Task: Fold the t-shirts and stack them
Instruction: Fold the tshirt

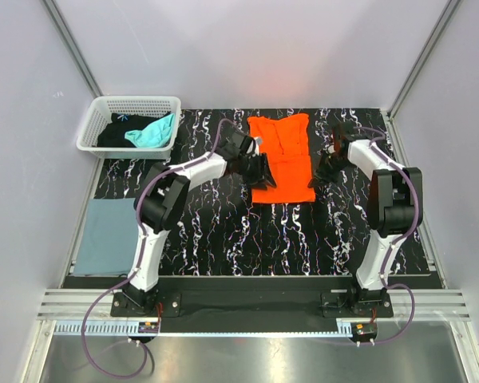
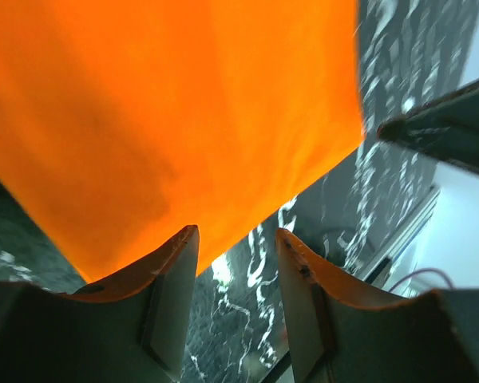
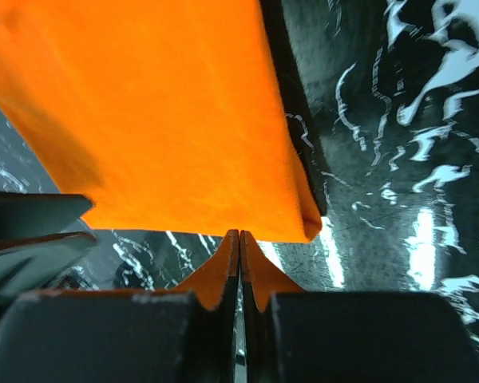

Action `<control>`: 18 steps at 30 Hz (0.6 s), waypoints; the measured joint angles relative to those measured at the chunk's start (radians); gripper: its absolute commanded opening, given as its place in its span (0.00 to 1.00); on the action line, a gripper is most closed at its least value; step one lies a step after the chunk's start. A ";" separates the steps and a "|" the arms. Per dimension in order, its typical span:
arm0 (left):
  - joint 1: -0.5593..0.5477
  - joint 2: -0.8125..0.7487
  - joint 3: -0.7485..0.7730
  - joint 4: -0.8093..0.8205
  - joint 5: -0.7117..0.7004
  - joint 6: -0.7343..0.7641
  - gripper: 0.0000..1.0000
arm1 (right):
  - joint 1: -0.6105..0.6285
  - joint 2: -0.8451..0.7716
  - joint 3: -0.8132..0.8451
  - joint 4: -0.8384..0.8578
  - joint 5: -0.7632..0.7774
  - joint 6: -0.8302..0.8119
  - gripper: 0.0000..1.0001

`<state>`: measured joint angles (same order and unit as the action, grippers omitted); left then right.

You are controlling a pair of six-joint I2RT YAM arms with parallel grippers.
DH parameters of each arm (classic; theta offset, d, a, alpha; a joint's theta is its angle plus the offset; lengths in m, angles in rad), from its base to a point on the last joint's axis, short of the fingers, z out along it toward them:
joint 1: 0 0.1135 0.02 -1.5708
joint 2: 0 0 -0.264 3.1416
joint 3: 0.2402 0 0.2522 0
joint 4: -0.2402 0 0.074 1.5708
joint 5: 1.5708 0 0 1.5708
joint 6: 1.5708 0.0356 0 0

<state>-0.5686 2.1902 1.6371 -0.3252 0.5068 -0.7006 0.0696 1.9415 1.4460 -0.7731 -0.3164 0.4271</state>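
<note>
An orange t-shirt (image 1: pixel 281 155) lies folded into a long strip on the black marbled mat (image 1: pixel 223 231). My left gripper (image 1: pixel 265 171) sits at its lower left edge. In the left wrist view that gripper (image 2: pixel 237 231) is open, with only mat between the fingers and the orange t-shirt (image 2: pixel 184 104) just ahead. My right gripper (image 1: pixel 323 170) is at the lower right edge. Seen from the right wrist, it (image 3: pixel 239 233) is shut on nothing, just short of the hem of the orange t-shirt (image 3: pixel 160 112). A slate grey-blue t-shirt (image 1: pixel 104 235) lies folded flat at the left.
A white lattice basket (image 1: pixel 92 128) at the back left holds a black t-shirt (image 1: pixel 116 132) and a teal t-shirt (image 1: pixel 153 132). White walls and metal frame posts close in the back and sides. The arm bases stand on a rail at the near edge.
</note>
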 measured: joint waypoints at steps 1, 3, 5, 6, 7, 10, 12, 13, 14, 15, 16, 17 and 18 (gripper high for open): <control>-0.006 -0.001 -0.018 0.002 0.003 0.000 0.47 | -0.003 0.000 -0.013 0.008 -0.015 0.002 0.05; -0.006 -0.001 -0.051 0.002 0.004 0.001 0.47 | -0.010 0.001 -0.037 0.034 -0.042 0.008 0.05; 0.008 -0.001 -0.083 0.004 0.002 0.003 0.48 | -0.016 0.001 -0.056 0.057 -0.053 0.012 0.05; 0.016 -0.001 -0.096 0.008 0.008 0.000 0.48 | -0.019 0.001 -0.067 0.068 -0.055 0.014 0.05; 0.024 -0.002 -0.105 0.016 0.015 0.000 0.48 | -0.023 0.001 -0.080 0.080 -0.055 0.015 0.05; 0.035 -0.015 -0.139 0.047 0.022 -0.001 0.48 | -0.027 0.002 -0.135 0.106 -0.052 0.016 0.08; 0.037 -0.039 -0.185 0.080 0.022 -0.004 0.48 | -0.028 0.004 -0.177 0.114 -0.051 0.016 0.12; 0.037 -0.053 -0.209 0.093 0.019 -0.004 0.48 | -0.028 0.005 -0.198 0.119 -0.052 0.016 0.14; 0.035 -0.074 -0.240 0.102 0.016 -0.004 0.48 | -0.028 0.004 -0.220 0.126 -0.060 0.020 0.15; 0.032 -0.098 -0.279 0.115 0.011 -0.003 0.48 | -0.029 -0.003 -0.239 0.128 -0.079 0.025 0.16; 0.029 -0.125 -0.319 0.125 0.009 -0.004 0.48 | -0.029 -0.014 -0.255 0.135 -0.086 0.026 0.19; 0.024 -0.151 -0.354 0.125 0.006 -0.004 0.48 | -0.030 -0.032 -0.279 0.143 -0.089 0.029 0.20; 0.018 -0.171 -0.383 0.128 0.002 -0.005 0.49 | -0.030 -0.051 -0.305 0.151 -0.090 0.032 0.22</control>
<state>-0.5503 2.0190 1.2541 -0.1970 0.5091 -0.7052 0.0399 1.8904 1.1412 -0.6220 -0.4068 0.4587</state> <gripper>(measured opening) 0.477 0.188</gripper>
